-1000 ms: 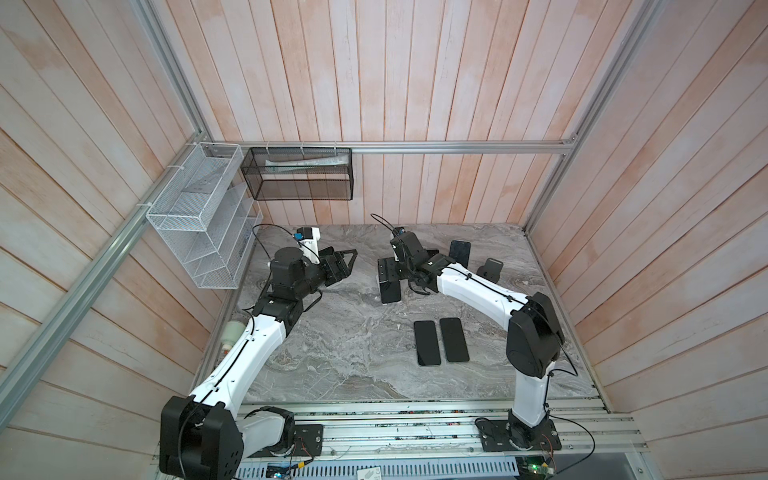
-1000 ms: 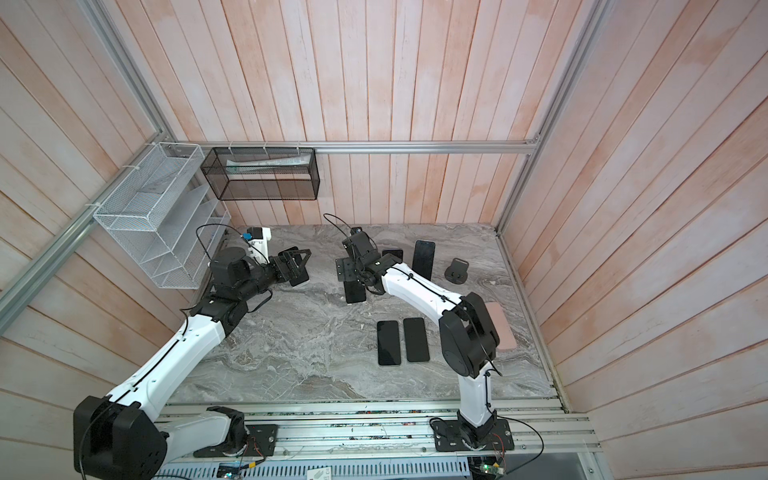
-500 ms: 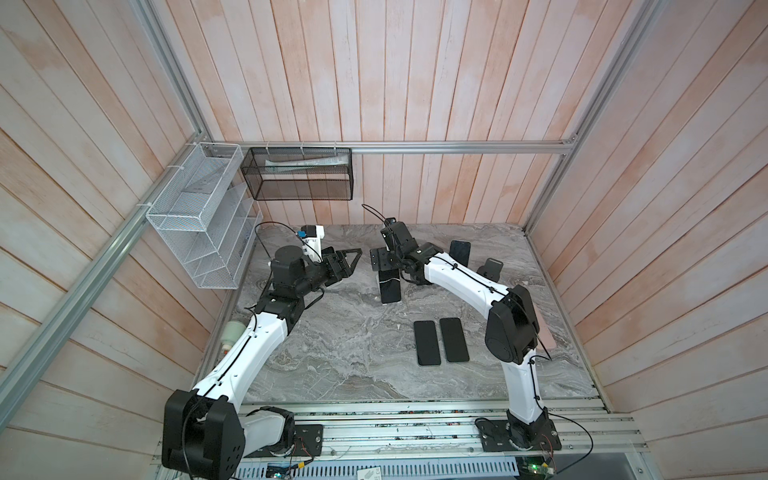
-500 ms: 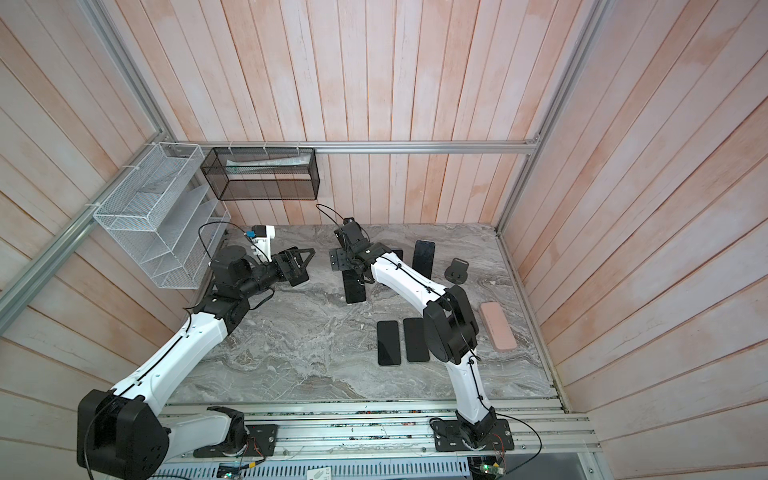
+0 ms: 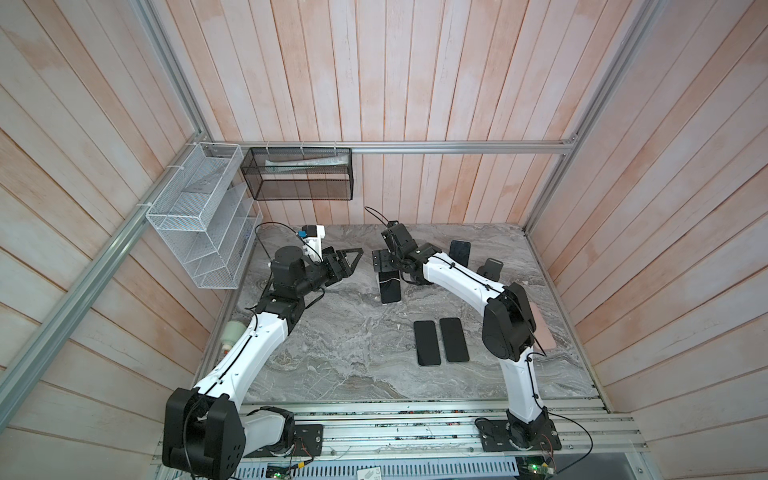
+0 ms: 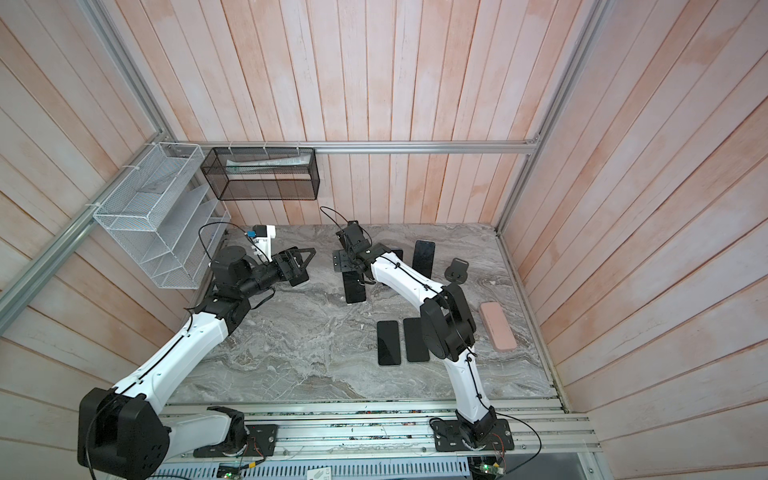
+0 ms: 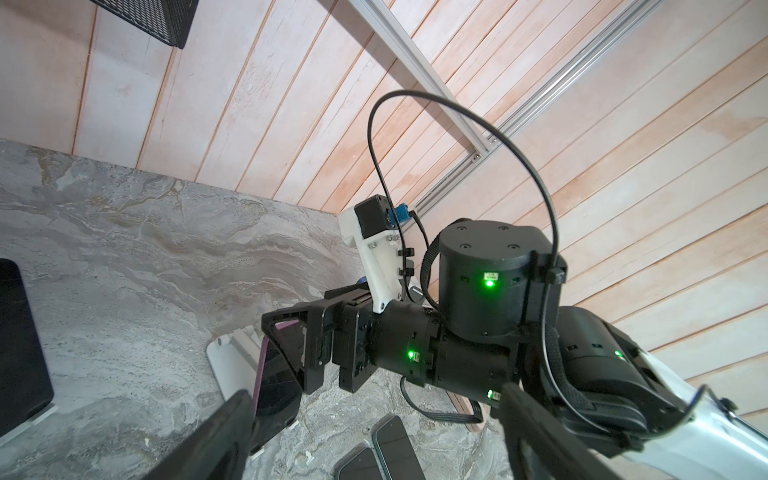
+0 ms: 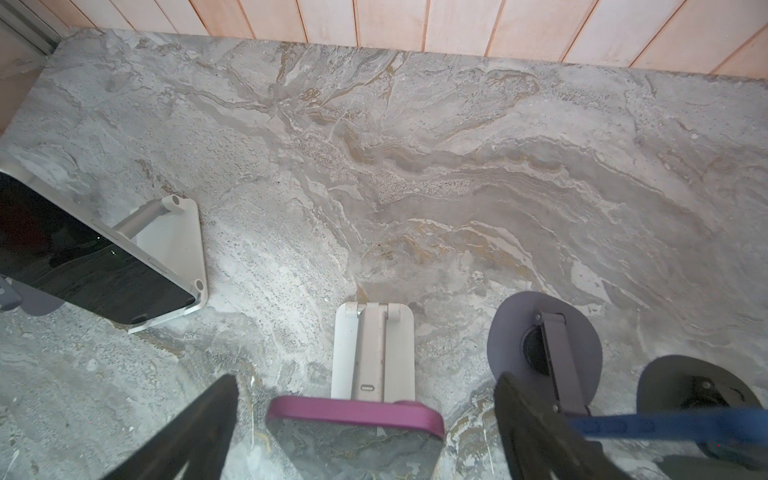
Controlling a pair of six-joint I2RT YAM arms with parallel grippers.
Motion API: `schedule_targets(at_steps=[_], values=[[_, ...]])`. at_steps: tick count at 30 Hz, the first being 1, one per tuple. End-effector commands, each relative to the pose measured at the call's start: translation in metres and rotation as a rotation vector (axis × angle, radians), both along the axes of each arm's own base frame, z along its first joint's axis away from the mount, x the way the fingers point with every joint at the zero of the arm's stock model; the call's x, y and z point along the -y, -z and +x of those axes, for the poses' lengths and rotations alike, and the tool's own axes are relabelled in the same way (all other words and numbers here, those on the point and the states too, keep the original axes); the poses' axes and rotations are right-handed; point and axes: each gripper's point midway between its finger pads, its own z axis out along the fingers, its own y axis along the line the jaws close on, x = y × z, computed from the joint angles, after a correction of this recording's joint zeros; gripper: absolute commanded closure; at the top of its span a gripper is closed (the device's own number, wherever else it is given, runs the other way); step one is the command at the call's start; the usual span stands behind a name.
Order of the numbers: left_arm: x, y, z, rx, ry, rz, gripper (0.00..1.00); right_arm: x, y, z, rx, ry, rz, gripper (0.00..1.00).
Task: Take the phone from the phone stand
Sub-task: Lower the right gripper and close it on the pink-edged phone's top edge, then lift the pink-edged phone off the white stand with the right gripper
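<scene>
Lower centre, the released right gripper (image 8: 365,399) flanks the purple phone (image 8: 353,413) on its white stand (image 8: 374,349). An off-centre squeeze might topple both. The left gripper (image 5: 351,264) hangs open, empty

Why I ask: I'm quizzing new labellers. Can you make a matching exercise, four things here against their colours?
Things:
1. phone at the right jaws
2. wire wall rack
3. mesh wall basket
4. oblong case by the right wall

Colours:
a. black
b. pink
c. purple rim
d. white

Pairs: 1-c; 2-d; 3-a; 4-b.
</scene>
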Motion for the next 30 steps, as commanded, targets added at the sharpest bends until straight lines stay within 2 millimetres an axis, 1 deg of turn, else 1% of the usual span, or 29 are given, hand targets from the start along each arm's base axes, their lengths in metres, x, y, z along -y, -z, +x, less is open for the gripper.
schedule_targets(at_steps=[1, 12, 21, 30], values=[[0.004, 0.002, -0.002, 0.006, 0.023, -0.012, 0.07, 0.001, 0.018, 0.000, -0.030, 0.023, 0.005, 0.04], [0.004, 0.002, -0.002, 0.005, 0.024, -0.016, 0.07, -0.001, 0.033, -0.001, -0.058, 0.017, -0.001, 0.07], [0.004, 0.003, -0.002, 0.001, 0.026, -0.021, 0.08, 0.002, 0.043, -0.004, -0.064, 0.043, 0.017, 0.10], [0.005, 0.003, -0.002, -0.001, 0.032, -0.022, 0.08, -0.001, 0.058, -0.009, -0.077, 0.038, -0.006, 0.12]])
